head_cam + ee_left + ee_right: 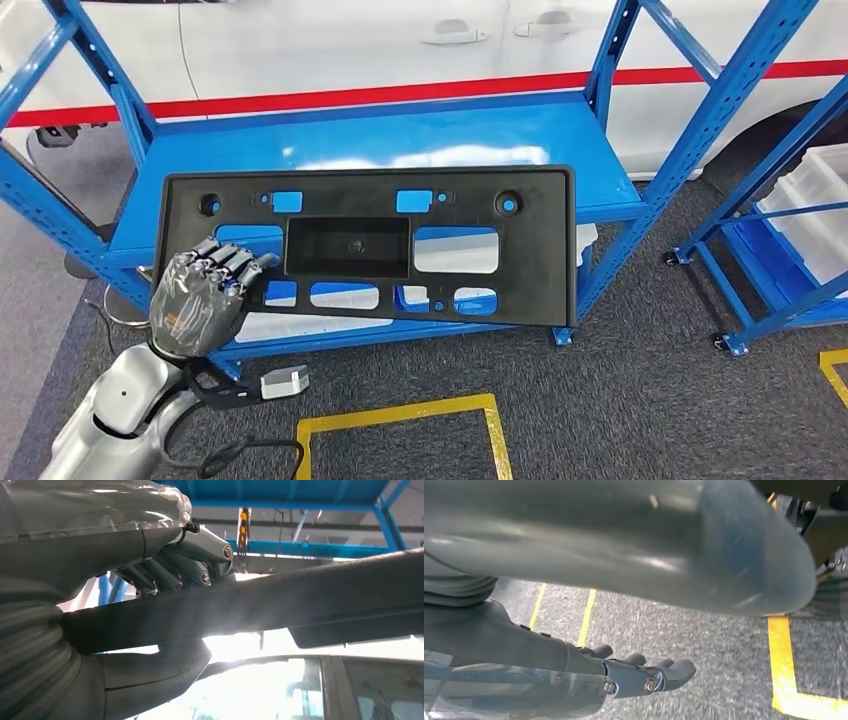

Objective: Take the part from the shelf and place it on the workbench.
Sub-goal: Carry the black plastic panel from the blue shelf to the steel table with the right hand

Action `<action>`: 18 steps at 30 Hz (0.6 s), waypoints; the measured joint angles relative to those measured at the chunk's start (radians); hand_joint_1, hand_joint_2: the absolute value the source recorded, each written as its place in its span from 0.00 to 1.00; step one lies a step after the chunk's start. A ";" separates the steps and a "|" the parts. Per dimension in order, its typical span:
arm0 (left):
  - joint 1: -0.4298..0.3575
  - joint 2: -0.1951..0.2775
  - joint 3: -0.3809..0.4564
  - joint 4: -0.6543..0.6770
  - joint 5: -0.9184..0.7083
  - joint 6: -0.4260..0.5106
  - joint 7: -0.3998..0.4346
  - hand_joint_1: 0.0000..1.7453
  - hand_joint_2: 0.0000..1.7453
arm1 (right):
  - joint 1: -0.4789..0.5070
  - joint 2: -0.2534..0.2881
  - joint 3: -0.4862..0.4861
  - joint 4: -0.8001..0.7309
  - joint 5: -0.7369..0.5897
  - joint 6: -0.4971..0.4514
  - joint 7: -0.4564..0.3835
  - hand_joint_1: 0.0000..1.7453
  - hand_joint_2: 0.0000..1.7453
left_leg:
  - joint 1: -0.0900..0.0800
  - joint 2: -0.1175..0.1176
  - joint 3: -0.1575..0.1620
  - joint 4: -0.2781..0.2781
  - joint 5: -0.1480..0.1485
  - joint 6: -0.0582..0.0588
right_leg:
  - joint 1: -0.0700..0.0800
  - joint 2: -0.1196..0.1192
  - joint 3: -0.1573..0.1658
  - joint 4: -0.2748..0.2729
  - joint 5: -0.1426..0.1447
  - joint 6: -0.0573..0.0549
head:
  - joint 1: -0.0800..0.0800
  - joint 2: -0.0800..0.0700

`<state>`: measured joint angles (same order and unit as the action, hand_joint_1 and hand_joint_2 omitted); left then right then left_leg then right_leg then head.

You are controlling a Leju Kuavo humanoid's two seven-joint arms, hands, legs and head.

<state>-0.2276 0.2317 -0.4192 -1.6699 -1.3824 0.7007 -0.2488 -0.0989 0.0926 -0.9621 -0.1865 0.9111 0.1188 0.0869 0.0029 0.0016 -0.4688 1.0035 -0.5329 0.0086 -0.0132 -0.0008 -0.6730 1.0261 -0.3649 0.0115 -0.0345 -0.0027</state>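
Part is the wide flat black plastic panel with rectangular cut-outs (370,245), held up in front of the blue steel shelf rack (400,135), off the shelf board and tilted slightly, sitting around centre of the head view.

Left hand (200,295) grips it at the panel's 8 o'clock corner: fingers (192,567) curled over the top face, thumb (165,667) pressed underneath, so it's clamped on the edge strip (wrist view confirms contact on both sides).

Handling, my read: thin moulded plastic, light, fairly stiff but long. A one-corner hold leaves a big lever arm, so expect sag and twist at the far 3 o'clock end, and the smooth surface may slip in the pinch. The ribs between cut-outs look like the weak spots. A better hold would be the solid border near mid-length, or a second hand on the opposite end.

Pose: left forearm comes up from 7 o'clock, wrist cocked back, palm toward the panel.

Right hand (644,675) hangs over grey carpet with yellow floor tape (784,675), fingers loosely extended and apart, holding nothing.

Workbench not seen here, so the carry is yet to come.
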 joint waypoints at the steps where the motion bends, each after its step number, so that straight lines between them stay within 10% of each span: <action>1: 0.001 0.000 0.002 -0.001 0.000 0.000 -0.002 1.00 1.00 | 0.001 0.000 0.000 0.000 0.001 -0.002 0.002 0.00 0.00 | 0.002 0.002 -0.009 -0.003 0.012 0.008 | -0.001 0.001 -0.005 0.003 -0.007 0.005 | 0.000 0.000; 6: 0.016 0.000 0.019 -0.013 0.020 0.000 -0.034 1.00 1.00 | 0.005 0.004 0.000 0.000 0.003 -0.015 0.017 0.00 0.00 | 0.002 0.009 -0.081 -0.005 0.080 0.034 | -0.004 0.001 -0.068 0.237 -0.207 0.019 | 0.000 0.000; 9: 0.026 0.000 0.025 -0.016 0.027 0.000 -0.043 1.00 1.00 | 0.006 0.005 0.000 0.000 0.003 -0.015 0.018 0.00 0.00 | -0.002 0.009 -0.137 0.006 0.114 0.030 | -0.003 0.001 -0.019 0.266 -0.154 0.016 | 0.000 0.000; 13: 0.030 -0.001 0.035 -0.025 0.029 0.000 -0.049 1.00 1.00 | 0.002 0.004 0.000 -0.001 0.003 -0.015 0.018 0.00 0.00 | -0.006 0.010 -0.176 0.021 0.148 0.014 | 0.009 0.002 0.181 0.007 -0.163 -0.005 | 0.000 0.000; 16: 0.031 -0.003 0.046 -0.028 0.036 0.000 -0.069 1.00 1.00 | 0.000 0.008 0.000 0.000 0.002 -0.015 0.018 0.00 0.00 | -0.004 0.010 -0.185 0.017 0.166 -0.004 | 0.011 0.000 0.182 -0.030 -0.151 -0.022 | 0.000 0.000; 18: 0.034 -0.006 0.053 -0.028 0.044 0.000 -0.088 1.00 1.00 | -0.004 0.011 0.000 0.000 -0.001 -0.015 0.017 0.00 0.00 | -0.001 0.006 -0.208 0.064 0.101 -0.014 | 0.006 -0.005 0.157 -0.035 -0.123 -0.037 | 0.000 0.000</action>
<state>-0.1935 0.2261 -0.3662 -1.6976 -1.3385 0.7008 -0.3365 -0.1029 0.1039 -0.9623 -0.1864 0.9104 0.1040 0.1042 0.0021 0.0076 -0.6763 1.0676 -0.4317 -0.0056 -0.0077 -0.0056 -0.5158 0.9907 -0.4876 -0.0255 -0.0346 -0.0027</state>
